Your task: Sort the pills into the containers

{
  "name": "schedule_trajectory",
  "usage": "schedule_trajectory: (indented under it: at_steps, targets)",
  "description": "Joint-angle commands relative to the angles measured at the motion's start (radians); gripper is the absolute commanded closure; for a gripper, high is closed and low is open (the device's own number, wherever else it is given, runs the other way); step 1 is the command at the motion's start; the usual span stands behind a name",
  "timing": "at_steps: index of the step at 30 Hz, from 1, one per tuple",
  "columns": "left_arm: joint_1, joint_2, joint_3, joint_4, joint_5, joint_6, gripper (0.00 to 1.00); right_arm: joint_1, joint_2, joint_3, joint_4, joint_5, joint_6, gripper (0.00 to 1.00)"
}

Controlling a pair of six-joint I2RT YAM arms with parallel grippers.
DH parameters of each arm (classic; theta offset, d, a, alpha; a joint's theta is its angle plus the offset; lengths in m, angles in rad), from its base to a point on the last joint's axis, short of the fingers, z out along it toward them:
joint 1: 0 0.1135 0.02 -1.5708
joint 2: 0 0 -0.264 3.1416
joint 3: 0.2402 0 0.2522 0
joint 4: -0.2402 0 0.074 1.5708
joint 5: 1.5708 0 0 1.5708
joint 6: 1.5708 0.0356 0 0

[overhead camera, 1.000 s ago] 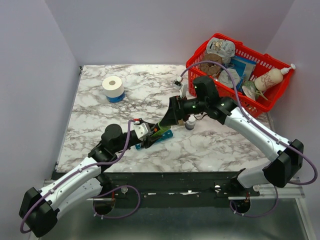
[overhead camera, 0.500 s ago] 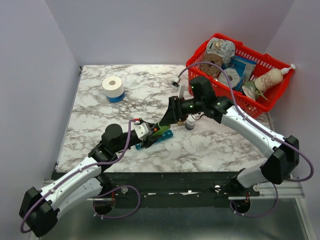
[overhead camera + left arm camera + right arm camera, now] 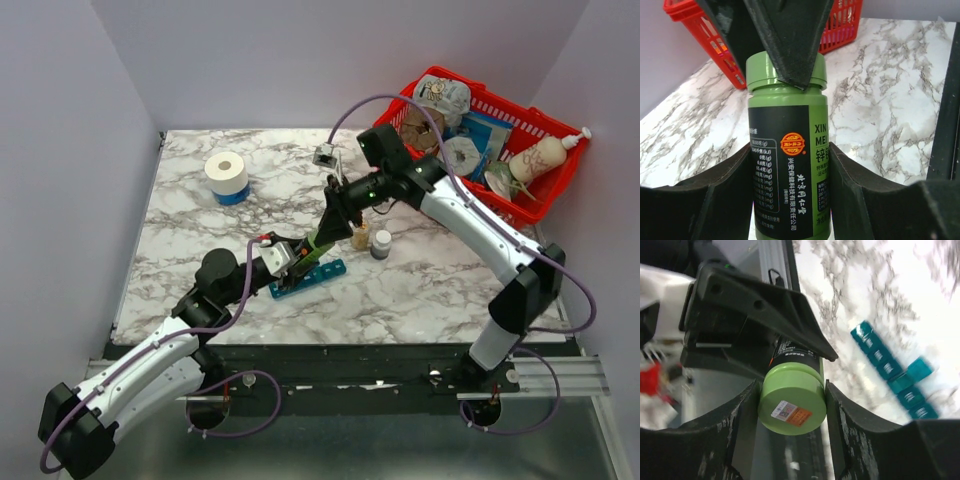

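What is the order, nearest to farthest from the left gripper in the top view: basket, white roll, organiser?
1. organiser, right beside the left gripper, on its near side.
2. white roll, far left part of the table.
3. basket, far right corner.

The bottle [image 3: 787, 150] is just beyond the pill organiser [image 3: 322, 271], basket [image 3: 548, 195] far right, roll [image 3: 226, 174] far left.

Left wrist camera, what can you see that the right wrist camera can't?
Only the left wrist view shows the orange logo on the green bottle and the red basket. Only the right wrist view shows the cap's sticker and the teal pill organiser. Both show the bottle squeezed between black fingers.
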State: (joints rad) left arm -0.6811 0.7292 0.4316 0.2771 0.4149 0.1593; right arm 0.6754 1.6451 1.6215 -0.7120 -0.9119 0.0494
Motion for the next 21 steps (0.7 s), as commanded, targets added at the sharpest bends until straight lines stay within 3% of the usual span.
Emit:
schedule_trajectory:
  at_steps: [1,3,4,7,13,21]
  targets:
    - [-0.011,0.003,0.024,-0.016,0.084,0.02,1.0,0.042,0.171,0.341,-0.479,-0.321,-0.832,1.0]
    - [-0.011,-0.005,0.029,-0.033,0.085,0.025,1.0,0.049,0.274,0.544,-0.768,-0.288,-1.116,0.99]
    - [-0.011,-0.008,0.03,-0.038,0.088,0.028,1.0,0.052,0.297,0.593,-0.814,-0.271,-1.243,0.99]
    - [-0.008,-0.017,0.03,-0.056,0.094,0.034,1.0,0.053,0.286,0.586,-0.808,-0.193,-1.388,0.99]
    - [-0.008,-0.024,0.033,-0.078,0.107,0.04,1.0,0.05,0.207,0.511,-0.756,-0.078,-1.456,0.99]
    - [-0.005,-0.01,0.041,-0.067,0.147,0.029,1.0,0.05,0.091,0.387,-0.735,-0.088,-1.622,0.99]
